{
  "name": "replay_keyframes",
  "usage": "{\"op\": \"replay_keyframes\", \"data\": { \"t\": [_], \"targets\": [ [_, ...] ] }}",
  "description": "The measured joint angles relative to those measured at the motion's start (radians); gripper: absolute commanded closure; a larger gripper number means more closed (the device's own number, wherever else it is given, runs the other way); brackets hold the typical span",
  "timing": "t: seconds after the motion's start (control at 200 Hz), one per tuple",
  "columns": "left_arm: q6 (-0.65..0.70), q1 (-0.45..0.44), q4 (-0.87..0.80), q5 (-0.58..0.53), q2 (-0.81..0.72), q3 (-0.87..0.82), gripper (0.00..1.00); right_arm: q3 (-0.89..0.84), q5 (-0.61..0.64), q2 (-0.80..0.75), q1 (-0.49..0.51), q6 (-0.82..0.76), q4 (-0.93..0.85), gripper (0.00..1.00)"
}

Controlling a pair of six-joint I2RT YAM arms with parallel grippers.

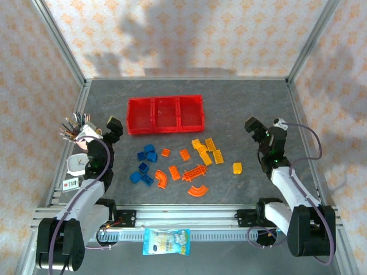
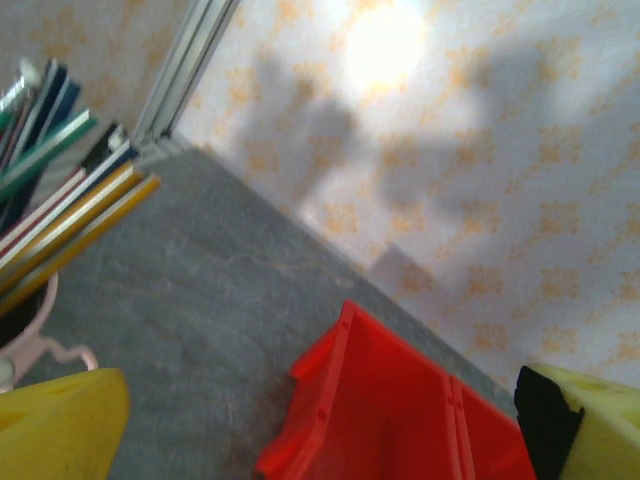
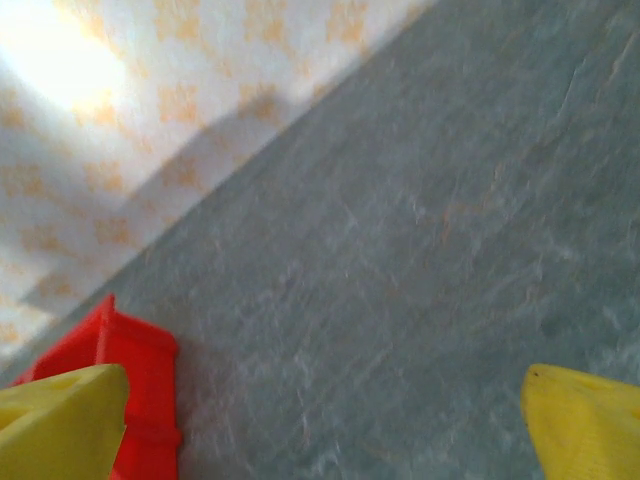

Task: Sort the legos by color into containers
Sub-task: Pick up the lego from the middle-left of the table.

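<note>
- A blue-and-white snack packet (image 1: 166,240) lies on the rail at the near edge, between the arm bases; its print is too small to read
- No brick has been sorted yet, judging by how things lie: all three compartments of the red tray (image 1: 166,131) look empty in the top view
- The legos lie loose on the desk (image 1: 246,97) in front of the tray: blue bricks (image 1: 145,166) to the left, orange pieces (image 1: 183,172) in the middle with curved arcs and a long strip among them, yellow bricks (image 1: 207,150) to the right, and one yellow brick (image 1: 237,167) lying apart
- The colours are already roughly grouped, but the whole job of moving them is left
- The left tool (image 1: 114,127) hangs off the tray's left end with its jaws wide apart, holding nothing; its wrist view shows yellow fingertips (image 2: 60,425) either side of the tray's corner
- The right tool (image 1: 254,127) is well to the right of the tray, also spread wide and empty, above bare desk
- A pink cup of pens (image 1: 77,129) stands at the far left with a small white dial (image 1: 75,164) and a tag (image 1: 71,183) nearer; nothing on them is legible
</note>
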Motion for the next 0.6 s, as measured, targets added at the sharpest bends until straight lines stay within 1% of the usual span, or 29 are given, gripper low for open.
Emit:
{"op": "replay_keyframes", "data": {
  "t": [0.155,0.305,0.375,0.44,0.596],
  "targets": [
    [-0.053,-0.001,-0.244,0.045,-0.031,0.098,0.01,0.047,-0.036,0.012,0.076,-0.010,-0.122,0.00],
    [-0.073,-0.019,-0.438,0.084,-0.070,0.146,0.01,0.085,-0.080,0.014,0.122,-0.019,-0.179,0.00],
    [-0.074,-0.045,-0.531,0.103,-0.071,0.169,0.01,0.092,-0.086,0.019,0.164,-0.023,-0.202,0.00],
    [-0.073,-0.077,-0.606,0.114,-0.066,0.190,0.01,0.099,-0.085,0.031,0.225,-0.027,-0.224,0.00],
    [-0.078,-0.181,-0.715,0.145,-0.024,0.233,0.01,0.127,-0.076,0.073,0.360,-0.031,-0.269,0.00]
  ]
}}
